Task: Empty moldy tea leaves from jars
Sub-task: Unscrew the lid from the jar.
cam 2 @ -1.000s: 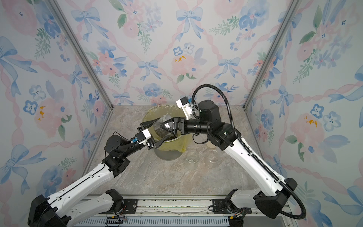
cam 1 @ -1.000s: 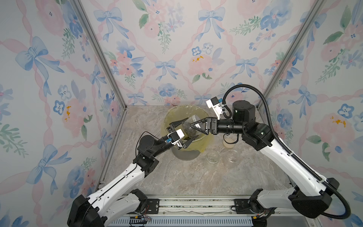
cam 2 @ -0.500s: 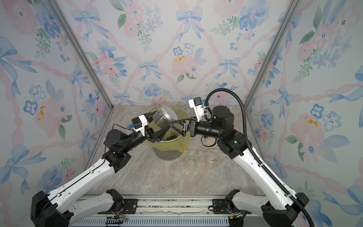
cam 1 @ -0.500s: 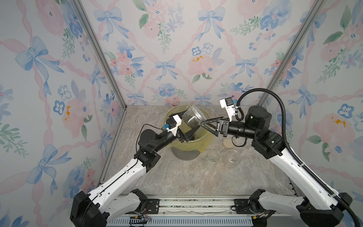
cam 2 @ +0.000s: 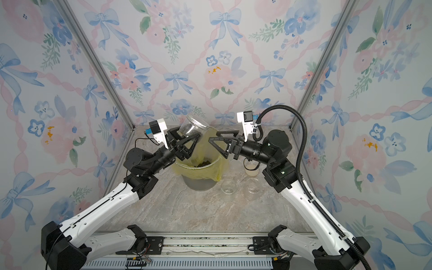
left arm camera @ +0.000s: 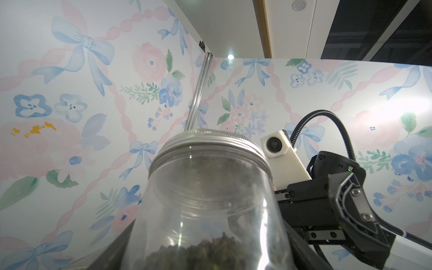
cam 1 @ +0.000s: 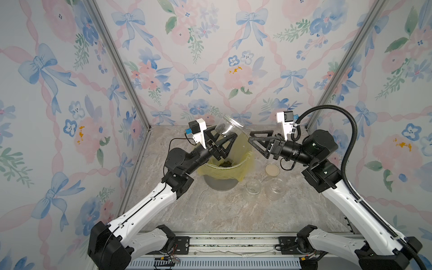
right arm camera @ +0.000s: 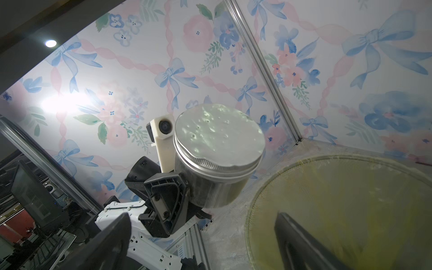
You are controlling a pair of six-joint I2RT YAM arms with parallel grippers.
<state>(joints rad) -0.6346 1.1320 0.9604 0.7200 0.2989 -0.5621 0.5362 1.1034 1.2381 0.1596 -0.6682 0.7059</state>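
My left gripper (cam 1: 228, 135) (cam 2: 189, 134) is shut on a clear jar (cam 1: 230, 127) (cam 2: 195, 127) (left arm camera: 210, 198) (right arm camera: 210, 182), held tilted above the bin with its silver screw lid (left arm camera: 208, 147) (right arm camera: 217, 133) on. Moldy tea leaves (left arm camera: 210, 252) lie as a dark clump inside it. More dark leaves (cam 1: 225, 163) (cam 2: 205, 163) sit in the yellow-lined bin (cam 1: 219, 183) (cam 2: 198, 184) (right arm camera: 339, 210). My right gripper (cam 1: 250, 137) (cam 2: 213, 137) (right arm camera: 202, 216) hangs open just right of the jar, apart from it, with nothing between its fingers. Two open jars (cam 1: 253, 186) (cam 1: 275, 188) stand right of the bin.
A flat tan round lid (cam 1: 271, 170) (cam 2: 252, 168) lies behind the two standing jars (cam 2: 228, 187) (cam 2: 252, 188), under my right forearm. Flowered walls close in the back and both sides. The marble tabletop (cam 1: 222, 210) stretches toward the front rail.
The left arm has lifted the jar up and back from low over the bin. The right gripper, which was at the jar, has drawn away to the right, open.
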